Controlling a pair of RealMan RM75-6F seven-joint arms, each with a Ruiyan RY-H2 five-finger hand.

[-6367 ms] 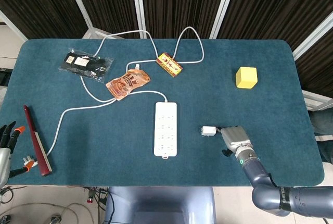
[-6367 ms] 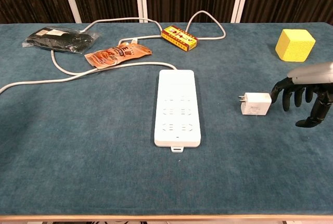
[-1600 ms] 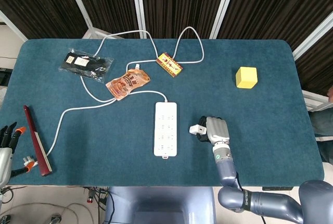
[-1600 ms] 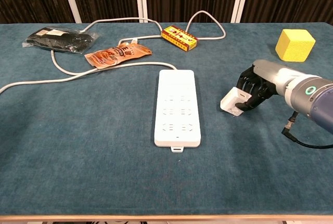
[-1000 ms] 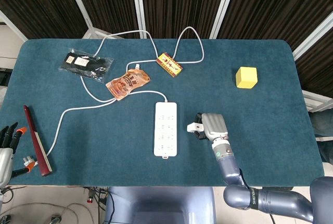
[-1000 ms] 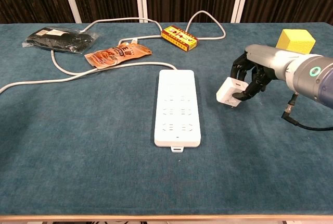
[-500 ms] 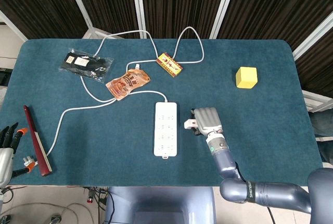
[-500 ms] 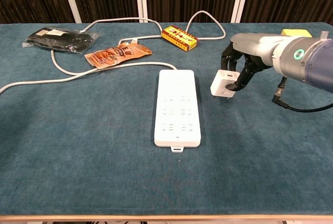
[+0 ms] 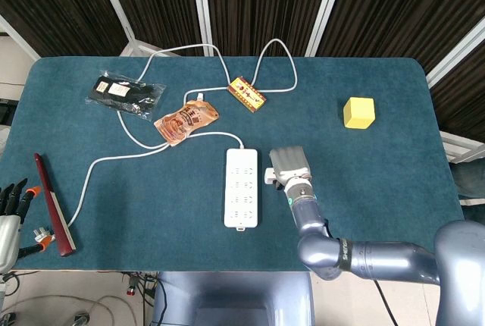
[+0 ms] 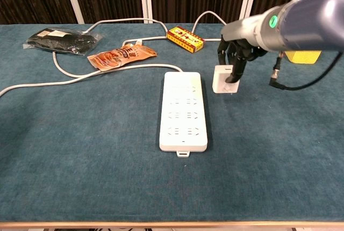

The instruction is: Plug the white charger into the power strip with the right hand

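We see a blue table [image 9: 379,189] with our right arm [image 10: 306,19] reaching across it from the right. A white strip [image 9: 242,187] lies flat near the table's middle, long side running away from us, and its cable [image 9: 121,158] trails left and loops toward the far edge. Our right hand [image 10: 236,48] hangs just right of the strip's far half, its fingers [image 10: 240,63] clamped on the white charger [image 10: 222,79]. In the chest view the charger is held off the cloth, just beside the strip's right edge and apart from its sockets; in the head view the hand hides most of it, and only a white corner shows at the strip's side. We cannot tell which way the prongs face.

A yellow block [image 9: 359,112] sits well apart on the right of the table. A black packet [image 9: 124,92], an orange pouch [image 9: 186,121] and a small patterned box [image 9: 247,94] lie on the far left half, among the cable's loops. A dark red stick [image 9: 53,203] lies by the left near edge.

Our left hand [image 9: 10,208] rests off the table's left near corner, fingers apart and holding nothing.
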